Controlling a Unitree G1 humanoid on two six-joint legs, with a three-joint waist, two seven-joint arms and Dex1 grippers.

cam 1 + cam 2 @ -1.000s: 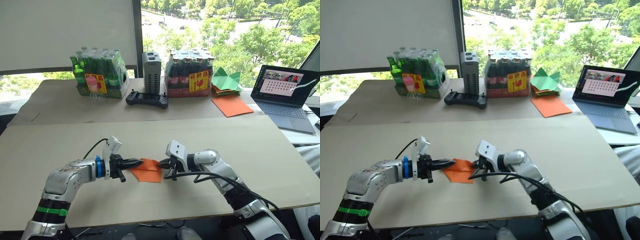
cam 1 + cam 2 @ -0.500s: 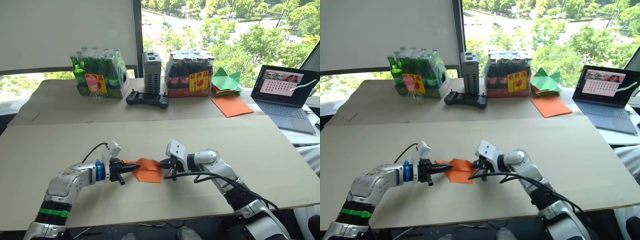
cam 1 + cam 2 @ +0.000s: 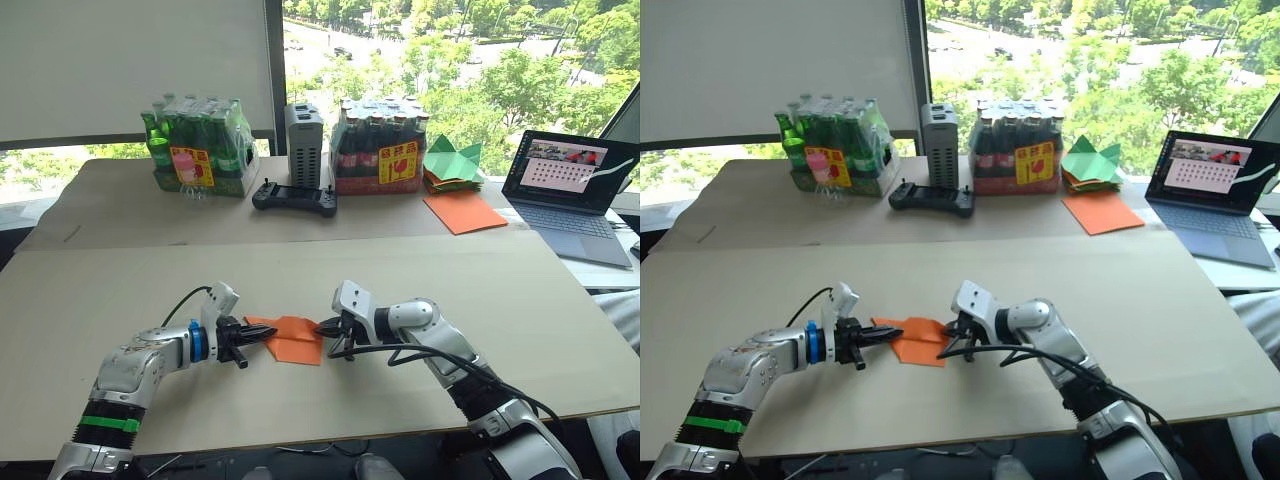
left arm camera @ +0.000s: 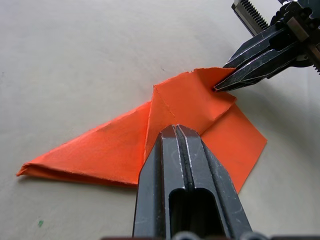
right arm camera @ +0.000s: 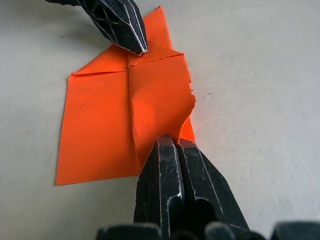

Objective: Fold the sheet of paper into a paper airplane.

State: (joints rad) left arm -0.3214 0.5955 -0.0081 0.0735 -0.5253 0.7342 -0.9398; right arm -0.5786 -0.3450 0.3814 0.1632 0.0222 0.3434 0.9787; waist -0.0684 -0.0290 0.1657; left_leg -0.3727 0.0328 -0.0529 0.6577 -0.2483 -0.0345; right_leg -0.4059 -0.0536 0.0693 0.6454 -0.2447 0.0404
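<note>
The sheet of paper (image 3: 291, 338), one folded orange piece, lies on the near table (image 3: 400, 270) between my two pincers. My wrist views show its layered flaps and ragged edge, which my head views do not. My left gripper (image 4: 176, 131) is shut and pressing on top of its left side; my right gripper (image 5: 171, 141) is clenched on its right edge.

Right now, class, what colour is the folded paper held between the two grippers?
Bright orange; the sheet of paper shows best in the left wrist view.
</note>
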